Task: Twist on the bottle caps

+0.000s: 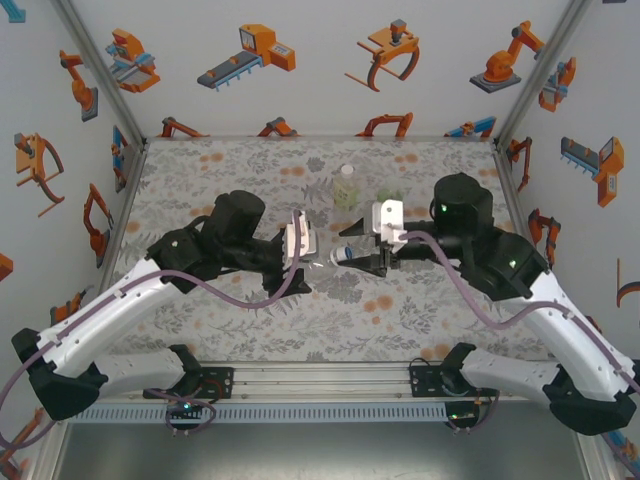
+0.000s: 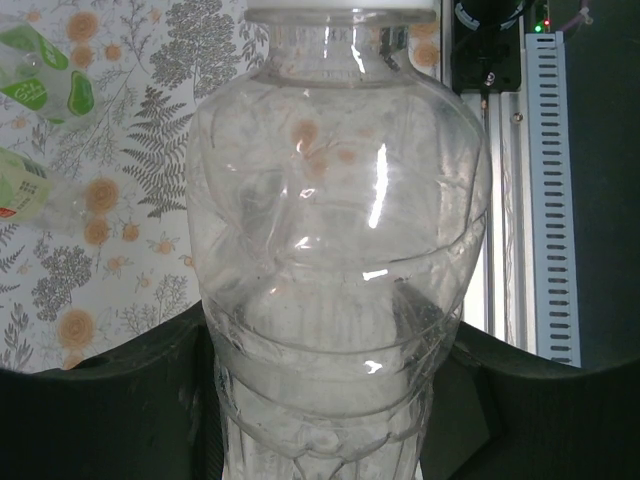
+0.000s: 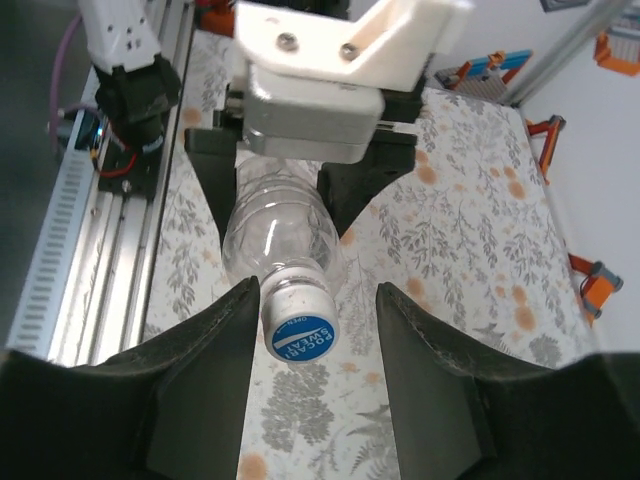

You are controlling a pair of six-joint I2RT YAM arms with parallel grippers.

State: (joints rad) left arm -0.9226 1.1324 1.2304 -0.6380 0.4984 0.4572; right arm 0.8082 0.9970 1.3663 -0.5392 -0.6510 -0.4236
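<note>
The blue-and-white cap (image 3: 301,335) sits on the neck of the clear bottle (image 3: 278,230), which the left gripper (image 2: 325,400) clamps level mid-table; because the right gripper (image 3: 318,300) stands slightly parted around the cap, not pinching it, a half-threaded cap may cross-thread or fall.

Clear btl (image 3: 280,235) horiz, blue cap (image 3: 300,337) on; labelled btl (image 1: 346,187) apart at rear

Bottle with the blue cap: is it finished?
Not quite: the blue cap sits on the clear bottle. In hand: the left gripper grips it; the right gripper stands open around the cap. Left: tightening, and two back bottles, tops unclear.
</note>
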